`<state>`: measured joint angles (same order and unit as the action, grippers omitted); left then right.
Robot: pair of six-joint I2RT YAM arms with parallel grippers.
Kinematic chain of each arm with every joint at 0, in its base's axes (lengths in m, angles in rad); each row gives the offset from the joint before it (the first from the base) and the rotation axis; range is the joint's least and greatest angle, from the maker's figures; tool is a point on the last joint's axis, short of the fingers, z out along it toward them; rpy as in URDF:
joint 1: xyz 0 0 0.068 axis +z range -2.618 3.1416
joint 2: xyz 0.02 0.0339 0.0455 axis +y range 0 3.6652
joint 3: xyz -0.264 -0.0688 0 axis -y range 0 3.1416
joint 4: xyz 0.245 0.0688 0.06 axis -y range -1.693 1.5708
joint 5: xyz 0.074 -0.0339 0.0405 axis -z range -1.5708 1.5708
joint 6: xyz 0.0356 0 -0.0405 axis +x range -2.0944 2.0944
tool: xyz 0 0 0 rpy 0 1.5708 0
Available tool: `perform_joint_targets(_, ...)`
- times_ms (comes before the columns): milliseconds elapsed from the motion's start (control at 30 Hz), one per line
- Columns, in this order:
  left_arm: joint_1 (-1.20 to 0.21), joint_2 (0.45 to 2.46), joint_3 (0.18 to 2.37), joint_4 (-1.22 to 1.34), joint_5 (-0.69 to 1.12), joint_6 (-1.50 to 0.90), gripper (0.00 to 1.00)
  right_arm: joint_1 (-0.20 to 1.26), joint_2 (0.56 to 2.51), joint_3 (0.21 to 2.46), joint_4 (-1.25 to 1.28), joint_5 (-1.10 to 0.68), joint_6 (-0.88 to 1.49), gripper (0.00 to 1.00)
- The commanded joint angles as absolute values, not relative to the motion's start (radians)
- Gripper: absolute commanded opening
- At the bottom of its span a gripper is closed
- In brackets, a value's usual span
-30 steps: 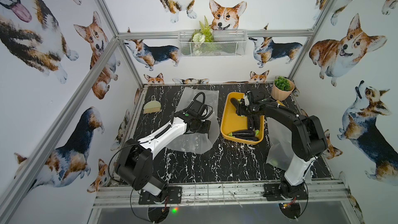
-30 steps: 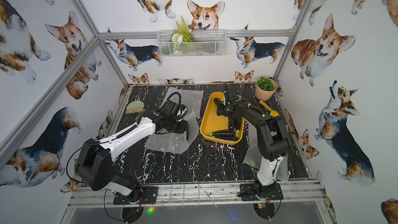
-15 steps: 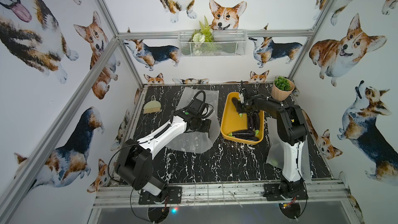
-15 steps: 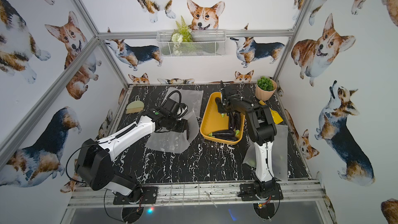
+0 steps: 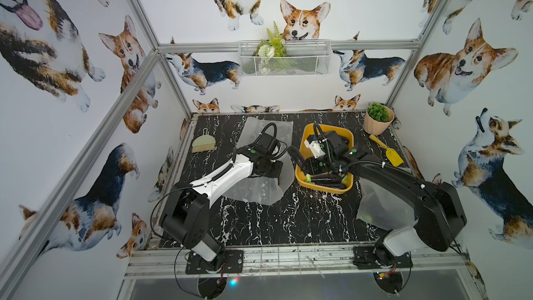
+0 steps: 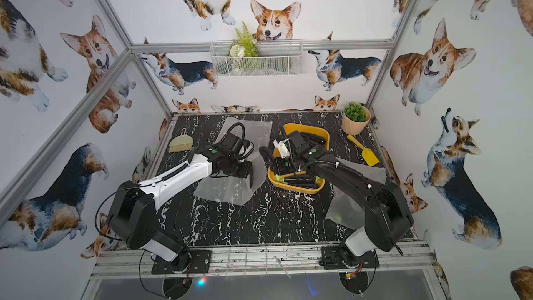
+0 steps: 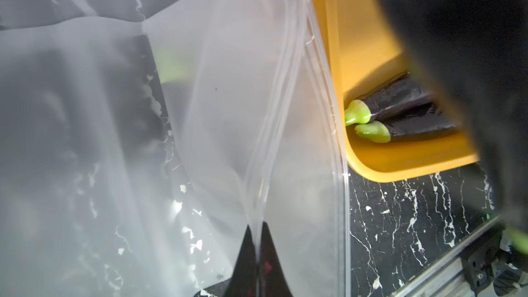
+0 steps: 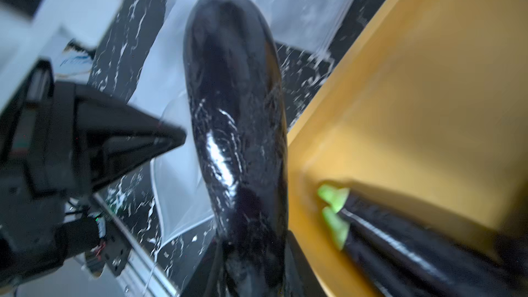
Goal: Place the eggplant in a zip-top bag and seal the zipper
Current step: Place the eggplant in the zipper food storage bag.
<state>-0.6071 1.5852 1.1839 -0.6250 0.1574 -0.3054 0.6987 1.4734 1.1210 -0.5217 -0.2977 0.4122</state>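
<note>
My right gripper (image 8: 254, 252) is shut on a dark purple eggplant (image 8: 234, 95). In both top views the eggplant (image 5: 295, 154) (image 6: 266, 154) hangs over the left rim of the yellow tray (image 5: 326, 190), its free end towards the bag. The frosted zip-top bag (image 5: 253, 191) (image 7: 228, 110) is held up by its edge left of the tray. My left gripper (image 7: 258, 241) (image 5: 278, 177) is shut on the bag's zipper edge and lifts it a little. Two more eggplants (image 7: 405, 110) with green stems lie in the tray's near end.
A second bag (image 5: 383, 206) lies under my right arm, and a third (image 5: 277, 128) lies behind my left wrist. A potted plant (image 5: 377, 119) and a yellow scoop (image 5: 389, 154) sit at the back right. A small brush (image 5: 203, 144) sits at the back left.
My right gripper closed on an eggplant in the tray and carried it up and left over the tray's rim. The left arm and the bag have stayed put.
</note>
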Motion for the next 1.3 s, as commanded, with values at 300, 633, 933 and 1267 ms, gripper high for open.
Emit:
perform_joint_targets(300, -0.694, 1.547, 1.169, -0.606, 0.139, -0.3, 0.0, 0.756, 1.584, 1.117, -0.52, -0.479, 0.699, 0.32)
perform_joint_targets(633, -0.717, 1.452, 1.081, -0.547, 0.171, -0.391, 0.0, 0.747, 1.813, 1.325, -0.624, -0.482, 0.716, 0.4)
perform_joint_targets(933, -0.639, 1.446, 1.048, -0.494, 0.234, -0.446, 0.0, 0.779, 1.679, 1.269, -0.442, -0.411, 0.783, 0.72)
perform_joint_targets(1267, -0.656, 1.476, 1.035, -0.501, 0.237, -0.41, 0.0, 0.499, 1.554, 1.169, -0.614, -0.168, 0.558, 0.68)
